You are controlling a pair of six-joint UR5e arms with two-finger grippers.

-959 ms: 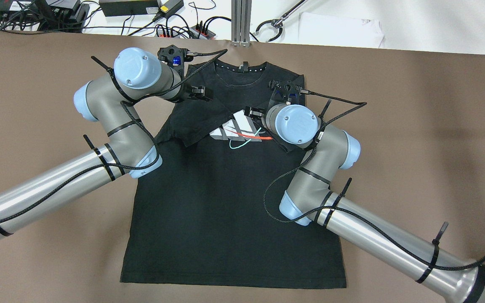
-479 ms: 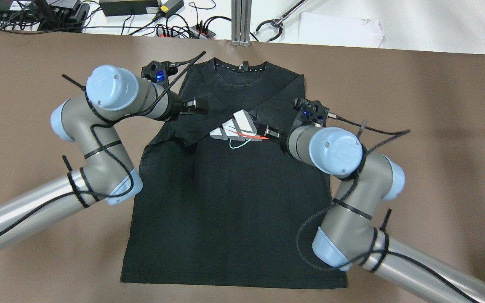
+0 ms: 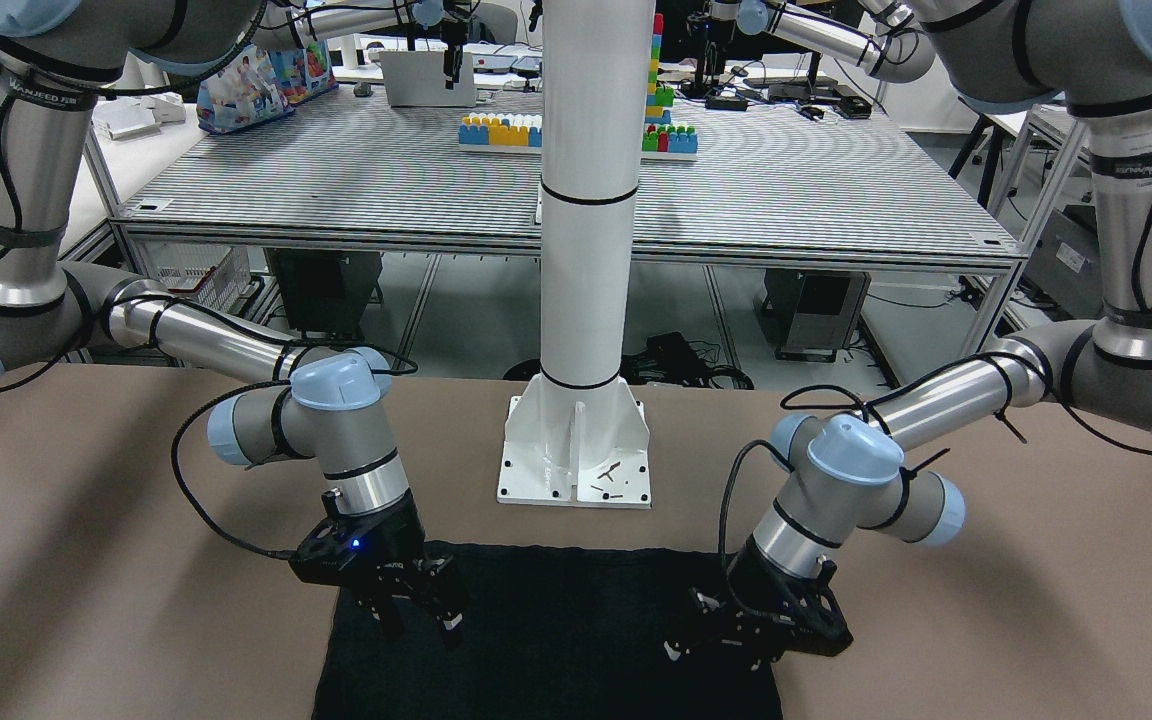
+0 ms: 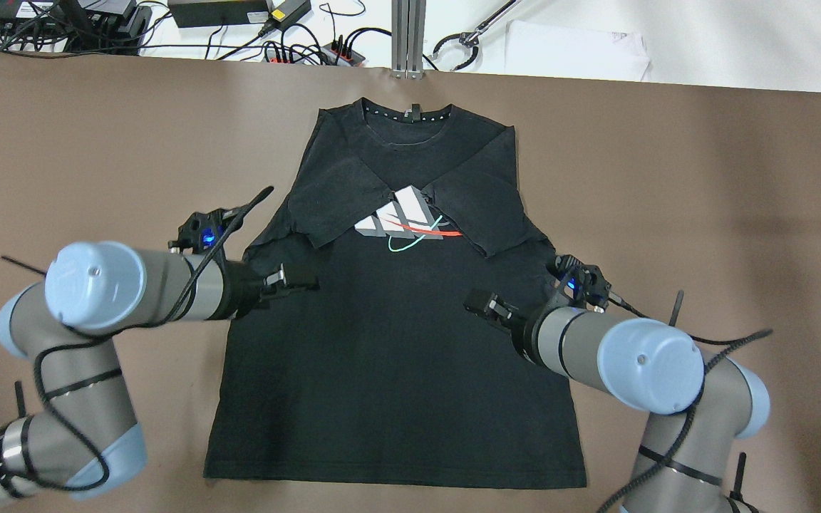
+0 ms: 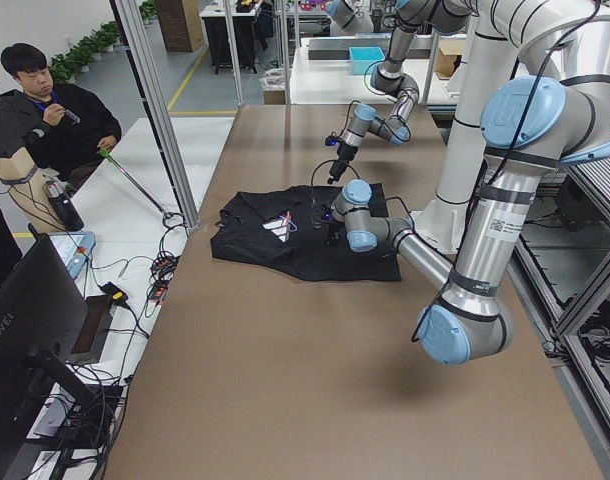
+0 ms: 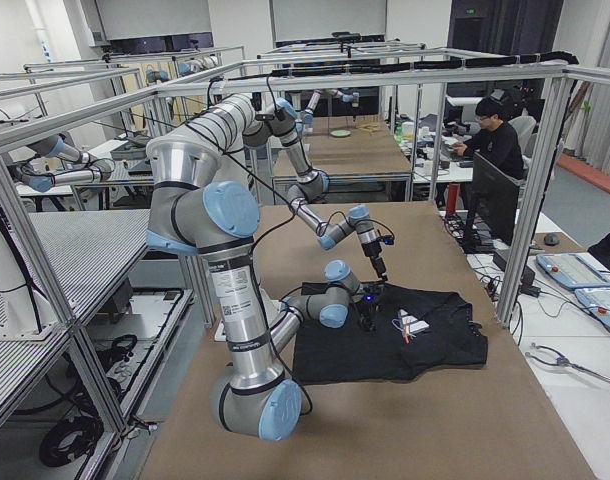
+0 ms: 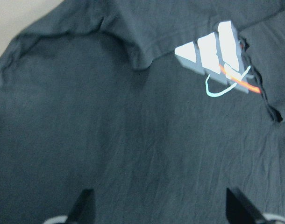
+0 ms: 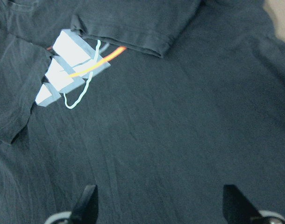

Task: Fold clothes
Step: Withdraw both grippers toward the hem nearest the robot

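Note:
The clothes are a black T-shirt lying flat on the brown table, collar at the far side, with both sleeves folded inward over the chest beside a white logo. It also shows in the front view and in both wrist views. My left gripper hovers open over the shirt's left side at mid-height. On the opposite side my right gripper is open over the shirt. In each wrist view the gripper has wide-apart fingertips with nothing between them.
The white pole's base plate stands just past the shirt's hem on the robot's side. Cables and power strips, an aluminium post and white paper lie beyond the table's far edge. A person sits beside the table.
Both grippers have drawn back from the folded sleeves at the chest toward the robot, to the shirt's mid-height. The sleeves stay folded over the chest.

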